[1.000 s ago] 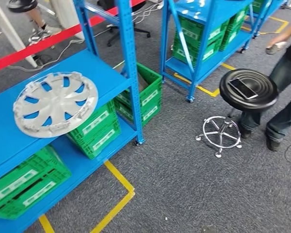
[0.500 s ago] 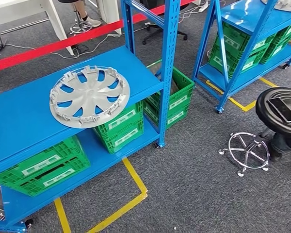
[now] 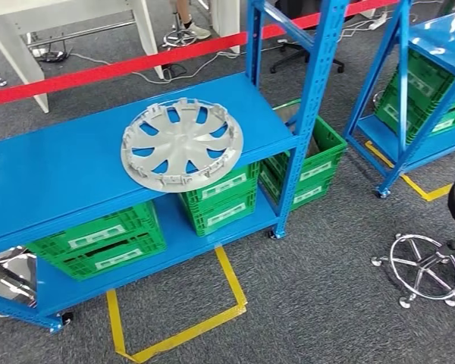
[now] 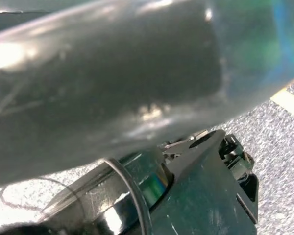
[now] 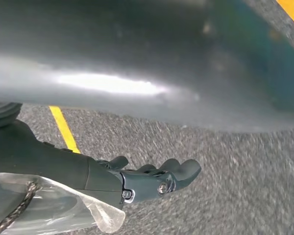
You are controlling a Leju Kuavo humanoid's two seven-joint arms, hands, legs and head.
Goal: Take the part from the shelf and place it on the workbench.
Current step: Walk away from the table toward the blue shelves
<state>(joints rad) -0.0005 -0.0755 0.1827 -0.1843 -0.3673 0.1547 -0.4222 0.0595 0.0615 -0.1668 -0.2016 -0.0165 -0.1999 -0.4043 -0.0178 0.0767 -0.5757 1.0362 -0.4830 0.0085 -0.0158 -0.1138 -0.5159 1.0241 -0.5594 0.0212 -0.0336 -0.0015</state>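
Swinging left since a second ago, the head camera now centres the blue shelf [image 3: 70, 163], and the stool seat with the phone on it and the person beside it have slid off to the right; the wheel cover itself has not shifted on its board. That silver wheel cover [image 3: 182, 144] lies flat on the shelf's upper board, near the front edge and just left of the blue upright post [image 3: 305, 121]. Green crates [image 3: 99, 241] sit on the lower board beneath it, with another crate [image 3: 314, 163] behind the post. Yellow floor tape [image 3: 179, 330] marks the grey carpet in front, a red barrier strip [image 3: 116, 70] runs behind, and the chrome stool base [image 3: 425, 269] stands at the right. A second blue rack [image 3: 411, 144] holds more green crates. At the lower left edge of the head view a shiny silver object shows. From the right wrist camera, the right robot hand [image 5: 153, 178] hangs over the carpet with dark fingers [image 5: 182, 169] lightly curled and apart, holding nothing. From the left wrist camera, the left robot hand [image 4: 212, 196] shows as a dark block behind blurred silver casing; whether its fingers are spread or closed cannot be told.
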